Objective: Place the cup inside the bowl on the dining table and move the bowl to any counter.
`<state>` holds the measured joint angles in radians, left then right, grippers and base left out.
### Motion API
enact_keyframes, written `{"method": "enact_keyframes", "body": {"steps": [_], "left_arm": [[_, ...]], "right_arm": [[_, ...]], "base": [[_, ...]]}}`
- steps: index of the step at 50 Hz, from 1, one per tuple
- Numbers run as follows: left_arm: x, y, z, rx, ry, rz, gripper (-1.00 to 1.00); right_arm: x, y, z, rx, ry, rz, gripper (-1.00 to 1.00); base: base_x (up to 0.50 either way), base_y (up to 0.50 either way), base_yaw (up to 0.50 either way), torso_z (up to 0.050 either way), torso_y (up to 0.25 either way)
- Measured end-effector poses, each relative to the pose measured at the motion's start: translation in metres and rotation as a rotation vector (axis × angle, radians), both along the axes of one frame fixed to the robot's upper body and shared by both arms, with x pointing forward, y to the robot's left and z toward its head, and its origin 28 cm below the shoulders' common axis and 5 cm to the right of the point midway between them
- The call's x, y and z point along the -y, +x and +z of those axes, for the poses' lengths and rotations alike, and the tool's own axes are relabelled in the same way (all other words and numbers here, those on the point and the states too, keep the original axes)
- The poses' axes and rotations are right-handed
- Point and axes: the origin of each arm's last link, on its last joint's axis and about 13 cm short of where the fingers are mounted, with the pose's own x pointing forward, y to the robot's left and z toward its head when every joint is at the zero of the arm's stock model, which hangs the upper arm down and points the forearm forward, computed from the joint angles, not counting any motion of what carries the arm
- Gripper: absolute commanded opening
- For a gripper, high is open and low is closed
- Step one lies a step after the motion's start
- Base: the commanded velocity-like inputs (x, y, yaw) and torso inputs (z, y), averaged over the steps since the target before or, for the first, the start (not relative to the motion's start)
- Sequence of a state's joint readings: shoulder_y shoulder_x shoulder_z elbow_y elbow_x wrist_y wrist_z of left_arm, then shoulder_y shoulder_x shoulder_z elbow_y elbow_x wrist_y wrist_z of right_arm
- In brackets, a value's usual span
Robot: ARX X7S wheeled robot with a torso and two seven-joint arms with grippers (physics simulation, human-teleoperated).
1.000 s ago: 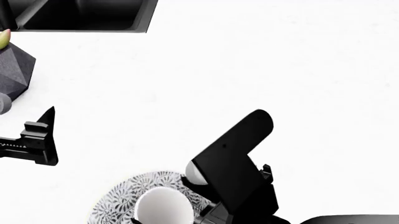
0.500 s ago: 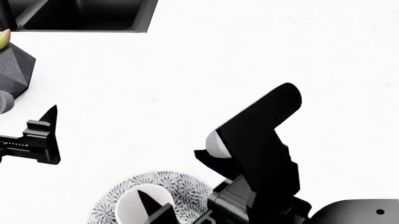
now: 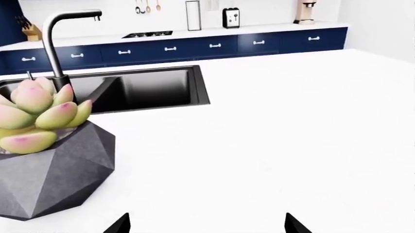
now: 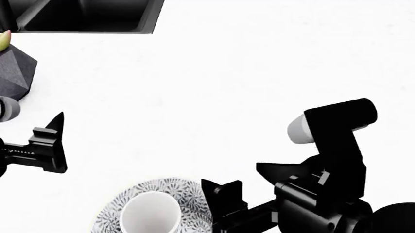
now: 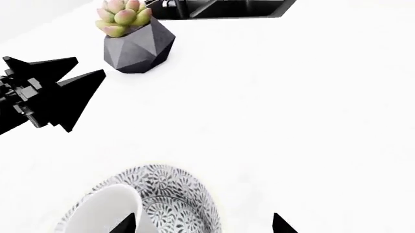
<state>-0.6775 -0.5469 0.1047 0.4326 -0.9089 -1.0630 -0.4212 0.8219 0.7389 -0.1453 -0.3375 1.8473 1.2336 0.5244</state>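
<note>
so the cup (image 4: 149,213) sits inside the bowl (image 4: 188,196), and the bowl rests on the white table (image 4: 259,73) with the black sink (image 4: 84,14) set into it, so to me the cup part looks done. what matters for your coming move: the bowl lies just off the tips of the right end effector (image 4: 250,182), right up close, with the near rim beside one finger in the head view. the left end effector (image 4: 57,141) is well apart from it, off to the far side, pointing away toward the faceted vase (image 4: 13,73). so the right arm is clearly the nearer one for grabbing the rim. the bowl is round with no long axis worth fussing over; the cup stands mouth-up, toward the side of the bowl away from your right fingers.

right fingers are spread apart and holding nothing, and the left ones look parted and bare too.

the right wrist view shows the bowl straight ahead between the finger tips, which the head view crops at its edge. the left wrist view only gets the vase, the sink and navy cabinets (image 3: 194,48) beyond, no bowl at all.
</note>
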Motion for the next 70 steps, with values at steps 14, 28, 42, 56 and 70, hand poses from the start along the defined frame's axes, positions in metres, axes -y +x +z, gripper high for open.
{"method": "enact_keyframes", "body": {"steps": [14,28,42,56,70], "left_arm": [[0.000,0.000,-0.002,-0.008,0.002,-0.004,1.00],[0.000,0.000,-0.003,-0.012,0.003,-0.005,1.00],[0.000,0.000,-0.007,-0.021,0.002,-0.005,1.00],[0.001,0.001,-0.010,-0.025,-0.002,-0.006,1.00],[0.000,0.000,-0.012,-0.028,-0.005,-0.004,1.00]], "right_arm": [[0.007,-0.002,-0.017,-0.150,-0.002,0.004,1.00],[0.007,-0.001,-0.024,-0.212,0.001,0.014,1.00],[0.002,0.008,-0.033,-0.244,0.003,0.020,1.00],[-0.004,0.020,-0.042,-0.281,0.006,0.032,1.00],[-0.006,0.024,-0.050,-0.315,0.005,0.034,-1.00]], "base": [[0.00,0.00,0.00,0.000,0.000],[0.00,0.00,0.00,0.000,0.000],[0.00,0.00,0.00,0.000,0.000],[0.00,0.00,0.00,0.000,0.000],[0.00,0.00,0.00,0.000,0.000]]}}
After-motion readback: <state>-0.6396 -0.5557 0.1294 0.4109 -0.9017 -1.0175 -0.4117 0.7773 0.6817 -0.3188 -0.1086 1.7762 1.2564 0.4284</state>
